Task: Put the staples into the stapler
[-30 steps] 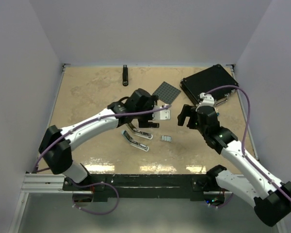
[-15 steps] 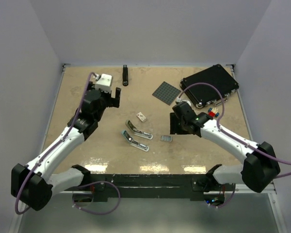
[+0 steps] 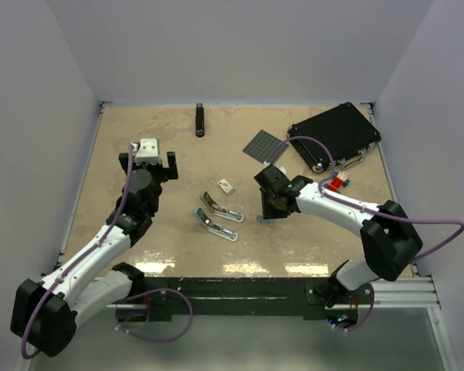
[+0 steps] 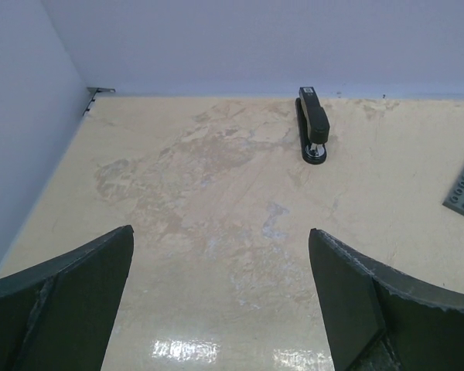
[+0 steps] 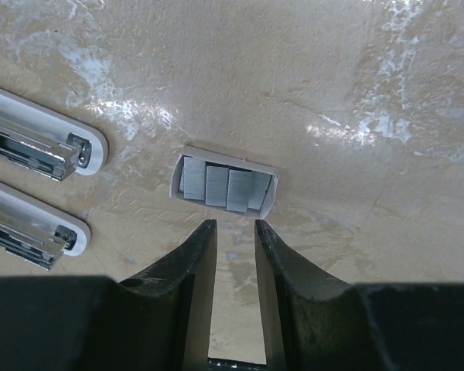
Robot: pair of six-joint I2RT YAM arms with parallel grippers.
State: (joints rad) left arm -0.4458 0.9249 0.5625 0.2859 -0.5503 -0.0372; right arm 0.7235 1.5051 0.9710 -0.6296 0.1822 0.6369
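1. Two staplers lie near the middle of the table (image 3: 139, 131), side by side.
2. A small box (image 3: 226, 185) sits just behind them.
3. The tray (image 5: 232, 160), with staples (image 5: 216, 185) in it, lies to the staplers' right.
4. A third stapler (image 3: 200, 120) lies at the far edge.
5. Far right: a studded plate (image 3: 264, 146), then a case (image 3: 336, 133) to its right, with toy bricks (image 3: 339, 182) just in front of the case.

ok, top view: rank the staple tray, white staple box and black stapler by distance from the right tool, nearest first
1. Staple tray, just ahead of the right tool, mid-table.
2. White staple box, off to the tool's left.
3. Black stapler, at the far edge, left of centre.
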